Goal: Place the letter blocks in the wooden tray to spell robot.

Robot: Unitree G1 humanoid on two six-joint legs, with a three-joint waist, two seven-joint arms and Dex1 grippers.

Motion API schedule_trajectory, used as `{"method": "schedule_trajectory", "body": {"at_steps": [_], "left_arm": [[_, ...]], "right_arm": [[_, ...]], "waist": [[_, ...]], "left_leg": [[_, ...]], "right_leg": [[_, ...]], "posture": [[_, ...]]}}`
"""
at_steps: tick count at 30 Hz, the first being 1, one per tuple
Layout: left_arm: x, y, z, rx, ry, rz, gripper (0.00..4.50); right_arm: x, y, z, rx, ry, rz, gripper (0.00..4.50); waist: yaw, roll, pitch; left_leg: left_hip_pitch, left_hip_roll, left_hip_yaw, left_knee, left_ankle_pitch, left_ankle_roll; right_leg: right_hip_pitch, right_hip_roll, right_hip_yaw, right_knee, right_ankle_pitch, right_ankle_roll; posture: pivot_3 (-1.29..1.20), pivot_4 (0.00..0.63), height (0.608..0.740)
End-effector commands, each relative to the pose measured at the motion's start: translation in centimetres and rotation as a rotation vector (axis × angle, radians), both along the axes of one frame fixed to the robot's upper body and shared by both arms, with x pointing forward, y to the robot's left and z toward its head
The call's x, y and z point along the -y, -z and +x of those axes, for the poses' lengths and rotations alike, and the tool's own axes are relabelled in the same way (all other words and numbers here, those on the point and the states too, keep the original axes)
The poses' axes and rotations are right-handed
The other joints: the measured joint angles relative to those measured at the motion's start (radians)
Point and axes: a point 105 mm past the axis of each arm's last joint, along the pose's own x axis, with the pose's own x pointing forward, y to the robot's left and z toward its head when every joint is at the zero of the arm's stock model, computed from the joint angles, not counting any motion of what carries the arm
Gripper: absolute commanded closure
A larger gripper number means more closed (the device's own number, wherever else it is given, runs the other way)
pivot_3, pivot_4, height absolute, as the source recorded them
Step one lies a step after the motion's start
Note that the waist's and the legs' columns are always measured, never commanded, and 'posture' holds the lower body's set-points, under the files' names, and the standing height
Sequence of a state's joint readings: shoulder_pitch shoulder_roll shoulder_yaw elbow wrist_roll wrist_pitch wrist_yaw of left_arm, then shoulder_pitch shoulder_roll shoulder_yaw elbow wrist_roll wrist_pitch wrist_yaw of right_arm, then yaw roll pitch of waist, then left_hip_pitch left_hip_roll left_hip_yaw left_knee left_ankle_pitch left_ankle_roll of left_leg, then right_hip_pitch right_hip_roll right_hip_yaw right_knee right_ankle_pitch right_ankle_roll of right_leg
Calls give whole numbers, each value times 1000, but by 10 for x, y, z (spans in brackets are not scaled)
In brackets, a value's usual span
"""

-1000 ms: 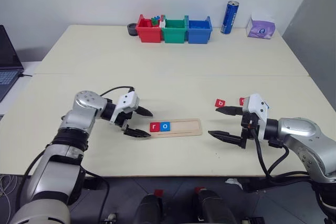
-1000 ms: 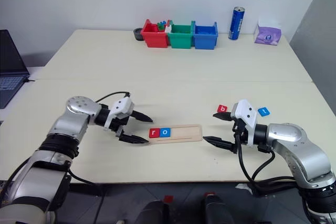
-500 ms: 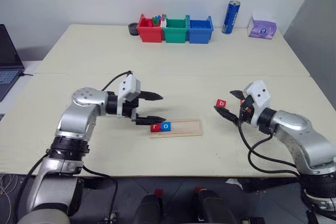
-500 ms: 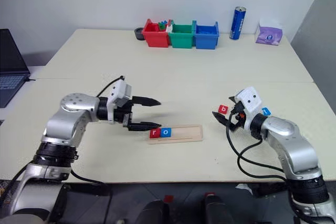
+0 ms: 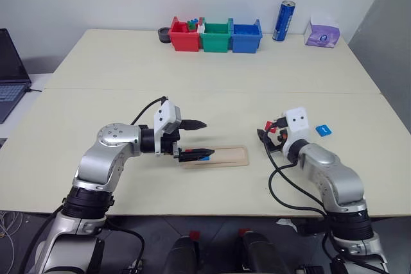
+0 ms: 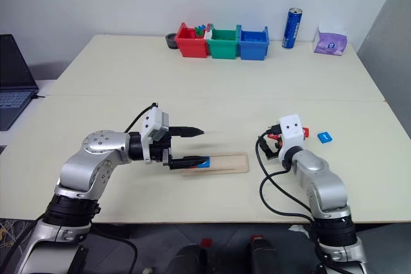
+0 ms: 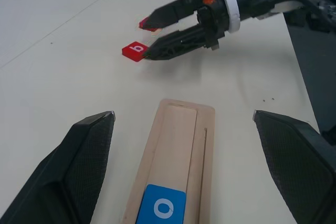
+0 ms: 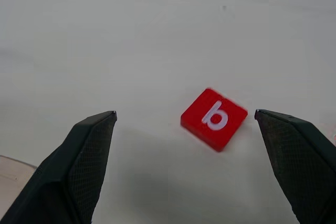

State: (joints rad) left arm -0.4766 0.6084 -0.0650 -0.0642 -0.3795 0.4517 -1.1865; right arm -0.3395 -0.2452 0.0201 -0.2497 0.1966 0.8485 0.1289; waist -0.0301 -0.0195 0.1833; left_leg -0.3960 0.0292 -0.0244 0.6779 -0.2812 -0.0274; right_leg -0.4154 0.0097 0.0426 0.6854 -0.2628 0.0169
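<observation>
Step in hand: fetching the third letter; the right hand point(image 8: 185, 171) is lined up on the red b block point(image 8: 214, 118), which lies flat on the tabletop point(image 5: 192, 81) between its spread fingers, not yet touched.
Right hand: released, jaws wide, holding nothing.
Left hand: the left hand point(image 5: 196, 139) hovers over the near end of the wooden tray point(image 7: 178, 145), also released and empty.
Tray so far: a red r block and a blue o block point(image 7: 161, 209) sit in it, with the rest of the groove bare; the left fingers hide the tray's first place in the head views.
Next move, as I judge it: lower, close on the b by its edges, carry it to the slot just beside the o.
Other letters: a blue block point(image 6: 325, 137) and a red one point(image 6: 303, 132) lie near the right arm.
Around: three coloured bins point(image 5: 215, 35), a blue can point(image 5: 281, 21), a laptop point(image 5: 9, 72), all well apart.
In the way: nothing I can see, though the left hand sits close over the tray.
</observation>
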Motion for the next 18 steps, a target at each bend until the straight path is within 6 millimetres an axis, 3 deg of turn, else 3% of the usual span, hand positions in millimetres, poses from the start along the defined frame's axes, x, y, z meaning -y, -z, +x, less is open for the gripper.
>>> {"method": "schedule_trajectory", "body": {"at_steps": [1, 14, 18], "left_arm": [[-2, -10, -2, 37, -2, -10, 43], [-7, -11, -2, 49, -6, 11, 43], [-7, -11, -3, 48, 2, 16, 43]], "right_arm": [[-1, -6, 3, 30, 64, -31, 0], [-11, 12, 14, -68, 193, 66, 0], [-6, 22, 16, -95, 247, 63, 0]], "waist": [[0, 0, 0], [-2, 0, 0], [-2, 0, 0]], "left_leg": [[0, 0, 0, 0, 0, 0], [-1, 0, 0, 0, 0, 0], [0, 0, 0, 0, 0, 0]], "right_leg": [[0, 0, 0, 0, 0, 0], [-1, 0, 0, 0, 0, 0], [-1, 0, 0, 0, 0, 0]], "posture": [[0, 150, 740], [0, 150, 740], [0, 150, 740]]}}
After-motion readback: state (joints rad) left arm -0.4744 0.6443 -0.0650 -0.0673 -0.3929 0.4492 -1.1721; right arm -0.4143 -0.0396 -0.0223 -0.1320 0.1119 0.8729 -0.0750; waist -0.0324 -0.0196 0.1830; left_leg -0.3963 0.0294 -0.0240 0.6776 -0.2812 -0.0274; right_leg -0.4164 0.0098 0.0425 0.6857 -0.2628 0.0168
